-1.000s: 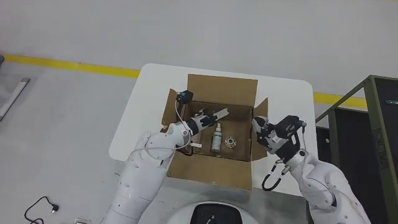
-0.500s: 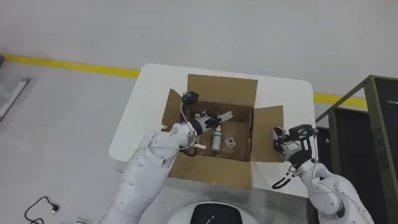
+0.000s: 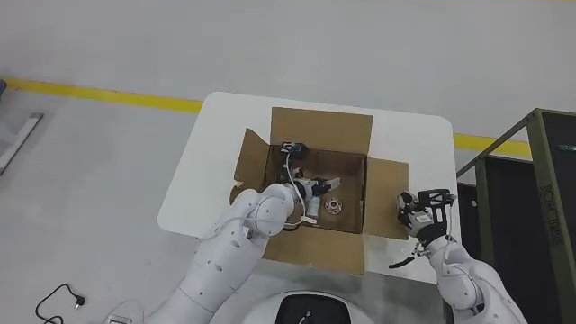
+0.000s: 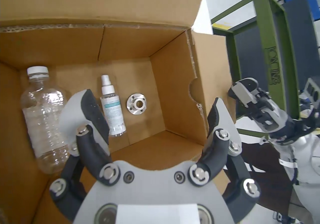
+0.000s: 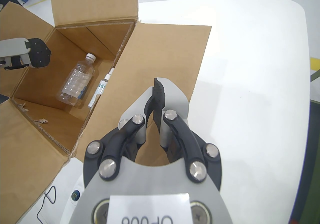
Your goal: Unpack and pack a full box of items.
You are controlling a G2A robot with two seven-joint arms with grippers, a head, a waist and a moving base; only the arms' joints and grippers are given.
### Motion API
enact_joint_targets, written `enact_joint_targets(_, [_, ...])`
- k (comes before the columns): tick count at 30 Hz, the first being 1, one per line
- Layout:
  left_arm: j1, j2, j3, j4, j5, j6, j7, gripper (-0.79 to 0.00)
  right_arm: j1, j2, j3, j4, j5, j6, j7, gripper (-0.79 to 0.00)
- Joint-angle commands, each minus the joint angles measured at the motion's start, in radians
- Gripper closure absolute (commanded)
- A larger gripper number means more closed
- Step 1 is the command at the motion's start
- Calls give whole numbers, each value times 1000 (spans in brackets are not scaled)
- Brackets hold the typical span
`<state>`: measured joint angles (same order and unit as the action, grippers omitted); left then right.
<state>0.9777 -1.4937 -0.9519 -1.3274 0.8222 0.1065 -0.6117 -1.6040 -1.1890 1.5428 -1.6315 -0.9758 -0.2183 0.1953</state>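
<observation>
Unpacking. My left jaws wide open, empty, spray bottle (image 4: 112, 107) just ahead; right jaws closed, empty. Next, I judge: descend, pinch it.

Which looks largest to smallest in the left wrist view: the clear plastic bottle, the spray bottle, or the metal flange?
1. clear plastic bottle
2. spray bottle
3. metal flange
All three lie on the floor of the box at similar depth, so the order looks reliable.
</observation>
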Motion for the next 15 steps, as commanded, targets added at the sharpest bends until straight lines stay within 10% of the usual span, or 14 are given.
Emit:
enact_joint_targets(1, [-1,-2,6,1,-7,9,1,-785,3,-1,-5,10,-3,1,-5,0])
enact_joint_targets(15, [-1,-2,6,1,-7,9,1,-785,6,-3,-3,35,32,-21,-72,0])
